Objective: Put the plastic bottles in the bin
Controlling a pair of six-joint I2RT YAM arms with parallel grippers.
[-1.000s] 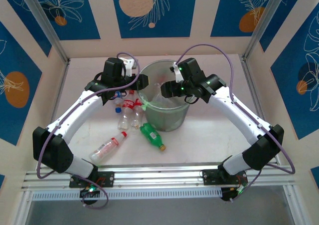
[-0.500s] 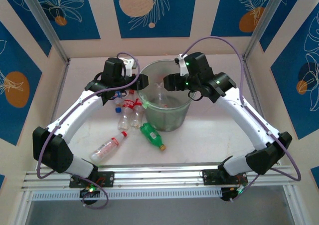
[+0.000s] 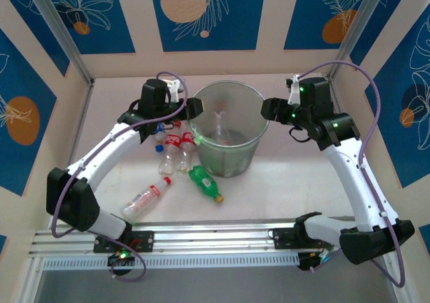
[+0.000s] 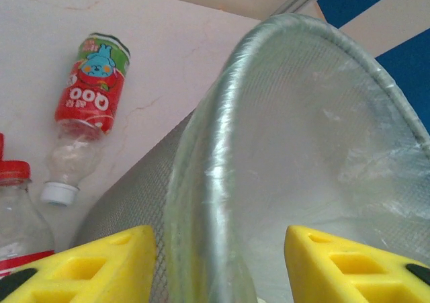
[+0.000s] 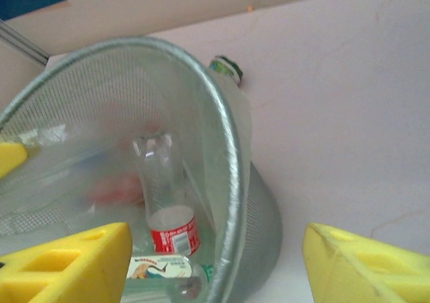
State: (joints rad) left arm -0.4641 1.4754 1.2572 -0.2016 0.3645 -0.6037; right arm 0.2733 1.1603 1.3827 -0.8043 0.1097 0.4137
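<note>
- The bin [image 3: 235,160] stands upright on the tabletop [image 3: 289,182], mouth up, with blue leaf-print panels behind it.
- The left hand [image 3: 195,108] straddles the bin's left rim, one yellow finger [image 4: 94,263] outside and the other inside. The fingers are spread, with a sliver of gap beside the rim, so they are not visibly pinching it.
- The right hand [image 3: 267,108] hangs just right of the bin's rim, fingers spread wide and holding nothing.
- The left arm [image 3: 114,145] crosses over a blue-capped bottle [image 3: 160,132] left of the bin, partly hiding it.
- Two red-labelled bottles [image 3: 183,148] lie side by side just left of the bin, their long axes running far to near.
- A red-capped bottle [image 3: 146,197] lies diagonally, well left of and nearer than the bin, cap towards it.
- A green bottle [image 3: 203,182] lies at the bin's near foot, its yellow cap pointing away.
- With a white-capped bottle behind the bin, that makes at least six bottles outside the bin.
- Inside the bin, a clear bottle [image 5: 163,195] stands base up and a second bottle [image 5: 164,271] lies flat on the bottom, which makes at least two.
</note>
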